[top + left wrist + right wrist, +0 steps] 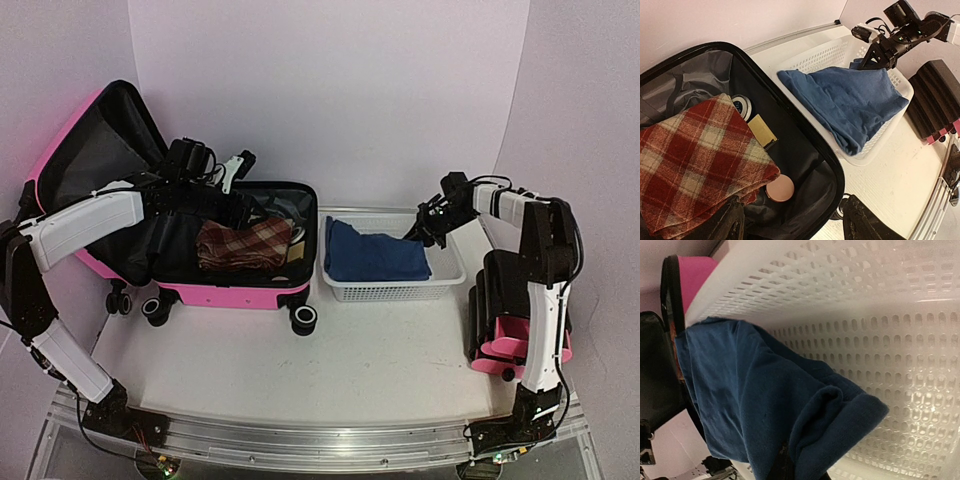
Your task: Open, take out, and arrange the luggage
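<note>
The hot-pink luggage [230, 296] lies open at the left with its black-lined lid [100, 150] raised. Inside it lie a red plaid cloth [245, 245] [695, 155], a gold box [761, 131], a round tin [741, 106] and a pink round compact [780, 188]. My left gripper [238, 208] [795, 226] hovers open over the luggage's corner, holding nothing. The right gripper [418, 232] [872, 57] [790, 467] is shut on a corner of a blue cloth [375, 252] [850, 102] [755, 400] that lies in the white mesh basket [450, 275] [880, 315]. The cloth hides its fingertips.
The basket [815, 55] stands right beside the luggage. A small black cabinet with pink drawers [510, 320] [935, 100] sits at the right by the right arm. White table [350, 350] stretches in front of the luggage's wheels [305, 318].
</note>
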`<action>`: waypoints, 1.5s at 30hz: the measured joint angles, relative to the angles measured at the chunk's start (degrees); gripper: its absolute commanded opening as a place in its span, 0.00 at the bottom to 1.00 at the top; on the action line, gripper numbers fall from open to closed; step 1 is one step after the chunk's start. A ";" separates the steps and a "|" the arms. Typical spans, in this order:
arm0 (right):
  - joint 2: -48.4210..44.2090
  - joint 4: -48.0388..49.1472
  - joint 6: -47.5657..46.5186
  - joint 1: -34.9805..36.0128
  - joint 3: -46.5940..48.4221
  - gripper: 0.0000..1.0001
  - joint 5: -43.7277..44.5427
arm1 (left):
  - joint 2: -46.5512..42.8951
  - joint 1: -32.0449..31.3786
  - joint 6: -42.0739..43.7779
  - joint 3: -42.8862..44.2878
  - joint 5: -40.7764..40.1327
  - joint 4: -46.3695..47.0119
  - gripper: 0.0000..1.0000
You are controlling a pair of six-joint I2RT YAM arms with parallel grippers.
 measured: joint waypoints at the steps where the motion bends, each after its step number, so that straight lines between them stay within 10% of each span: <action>1: 0.63 -1.46 -1.79 -0.15 1.03 0.00 0.50 | 0.00 0.00 -0.11 0.00 0.04 0.02 0.68; 27: 4.50 -11.47 -25.42 1.38 10.84 0.13 21.16 | 0.00 0.00 -0.98 0.11 1.44 -0.57 0.69; 45: 4.00 7.82 -34.73 10.03 -2.99 0.19 54.86 | 0.00 0.00 -1.42 0.09 1.49 -1.46 0.68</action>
